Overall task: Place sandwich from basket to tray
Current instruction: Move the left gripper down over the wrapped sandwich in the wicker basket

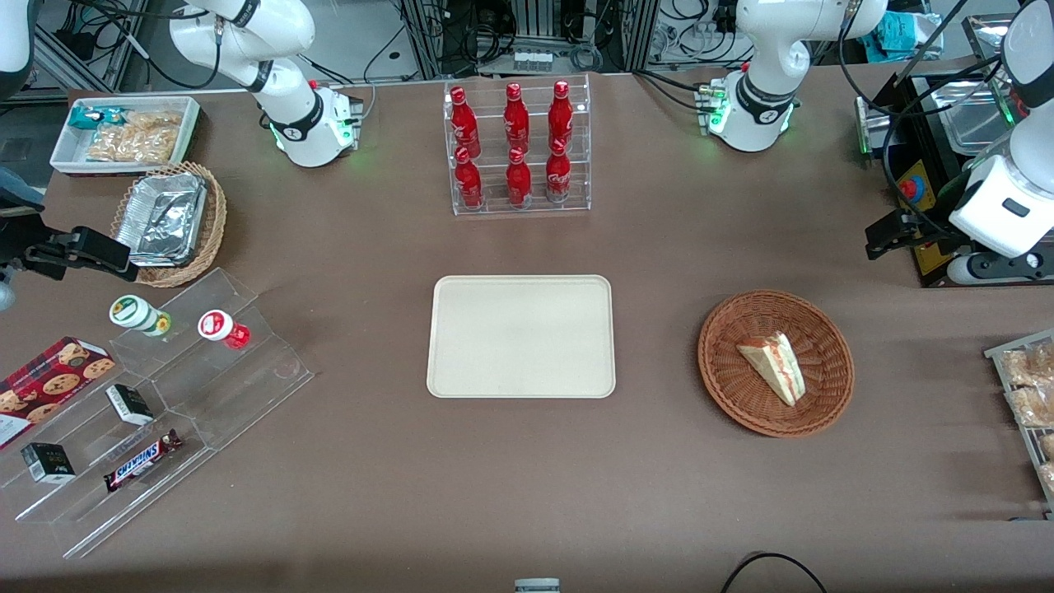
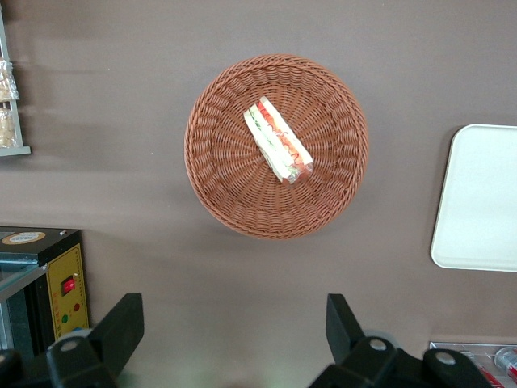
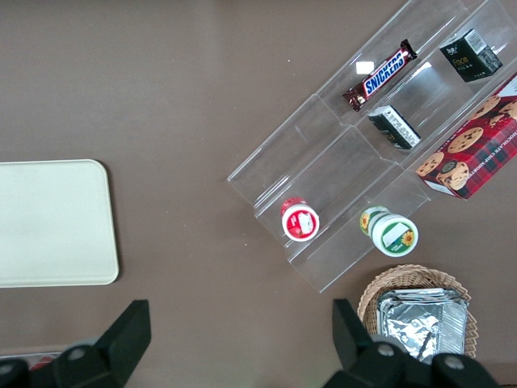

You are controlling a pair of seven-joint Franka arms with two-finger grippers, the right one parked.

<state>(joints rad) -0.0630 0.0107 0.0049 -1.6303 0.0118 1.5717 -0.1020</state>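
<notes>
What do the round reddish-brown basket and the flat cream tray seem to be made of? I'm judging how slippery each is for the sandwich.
The round reddish-brown basket looks like woven wicker: ribbed strands circle its rim, a rough surface. The flat cream rectangular tray looks like matte moulded plastic or pulp fibre, smooth and without gloss; which one is unclear. The left arm's pincer hangs open above the table beside the basket.

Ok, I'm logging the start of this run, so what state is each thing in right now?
sandwich: lying in the basket, not gripped.
basket: on the table, holding only the sandwich.
tray: flat on the table, nothing on it.
gripper: open, empty, hovering above the table beside the basket.
cola bottles: upright in their clear rack.
</notes>
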